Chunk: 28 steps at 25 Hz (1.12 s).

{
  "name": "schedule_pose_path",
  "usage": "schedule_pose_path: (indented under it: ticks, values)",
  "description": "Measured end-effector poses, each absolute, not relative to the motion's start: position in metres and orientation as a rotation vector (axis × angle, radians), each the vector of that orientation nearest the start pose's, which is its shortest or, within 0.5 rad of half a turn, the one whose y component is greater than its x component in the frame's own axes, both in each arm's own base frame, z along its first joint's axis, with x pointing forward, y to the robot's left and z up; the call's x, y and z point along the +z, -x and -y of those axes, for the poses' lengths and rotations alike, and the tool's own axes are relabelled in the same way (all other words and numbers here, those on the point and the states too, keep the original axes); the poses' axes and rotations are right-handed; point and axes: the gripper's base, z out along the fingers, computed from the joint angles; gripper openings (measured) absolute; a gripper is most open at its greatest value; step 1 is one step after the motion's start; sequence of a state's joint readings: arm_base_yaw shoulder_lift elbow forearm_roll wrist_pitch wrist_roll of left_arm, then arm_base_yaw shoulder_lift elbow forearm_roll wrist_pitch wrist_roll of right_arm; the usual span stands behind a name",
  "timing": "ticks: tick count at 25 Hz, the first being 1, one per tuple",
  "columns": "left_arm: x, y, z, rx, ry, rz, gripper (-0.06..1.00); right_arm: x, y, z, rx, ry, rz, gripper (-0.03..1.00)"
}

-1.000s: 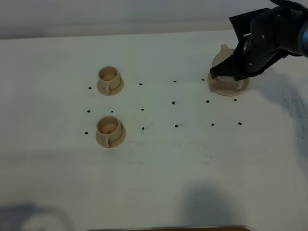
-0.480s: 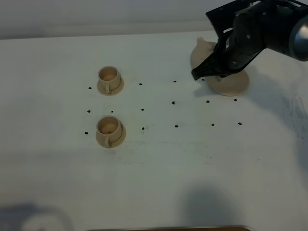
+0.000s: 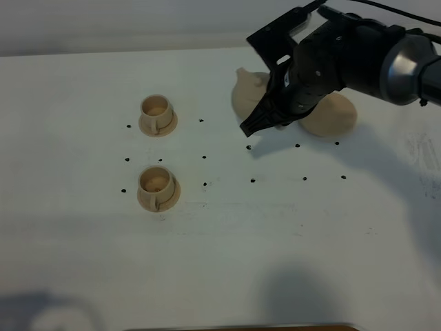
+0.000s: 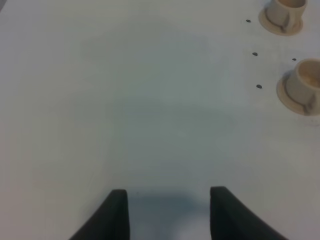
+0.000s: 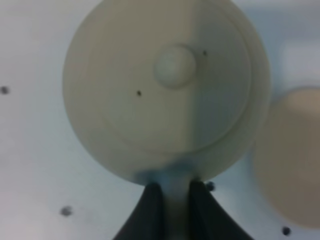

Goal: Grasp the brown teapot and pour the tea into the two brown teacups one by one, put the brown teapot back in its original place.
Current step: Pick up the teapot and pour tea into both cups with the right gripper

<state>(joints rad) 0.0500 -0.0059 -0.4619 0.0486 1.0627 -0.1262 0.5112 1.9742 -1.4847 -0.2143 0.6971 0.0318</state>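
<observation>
Right wrist: r. hand (image 5: 174, 189) grips teapot (image 5: 150, 75) handle, off coaster (image 5: 295, 160).

The right arm (image 3: 344, 55) reaches in toward the middle, wrist angled downward, with the right gripper (image 5: 171, 200) pinched on the teapot (image 5: 165, 85) handle. The left gripper (image 4: 170, 212) hangs low, fingers apart.

- teapot (image 5: 165, 90): smooth matt pale beige, ceramic-looking; lid and knob have the same finish.
- coaster (image 3: 337, 118), rear teacup (image 3: 157, 114) and front teacup (image 3: 158, 187): the same matt beige.
- table (image 3: 220, 262): smooth matt white with small dark dots.
- right gripper (image 5: 175, 186): matt black, plastic-looking.
- arm joint (image 3: 403, 69): grey with a slight sheen.
</observation>
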Motion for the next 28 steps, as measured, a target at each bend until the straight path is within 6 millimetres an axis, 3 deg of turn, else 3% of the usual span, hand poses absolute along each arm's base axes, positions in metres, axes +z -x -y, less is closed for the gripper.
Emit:
schedule_pose_path:
  ticks: [4,10,14,24,28]
  values:
    - [0.267,0.002,-0.004,0.013,0.183,-2.069,0.44,0.214,-0.373,-0.214,-0.051,0.887,-2.474,0.09]
    - [0.267,0.002,-0.004,0.013,0.183,-2.069,0.44,0.243,-0.374,-0.237,-0.031,0.961,-2.352,0.09]
    - [0.267,0.002,-0.004,0.013,0.183,-2.069,0.44,0.247,-0.371,-0.244,-0.024,0.999,-2.332,0.09]
    - [0.267,0.002,-0.004,0.013,0.183,-2.069,0.44,0.219,-0.380,-0.252,-0.061,1.081,-2.356,0.09]
    - [0.267,0.002,-0.004,0.013,0.183,-2.069,0.44,0.220,-0.389,-0.263,-0.110,1.116,-2.310,0.09]
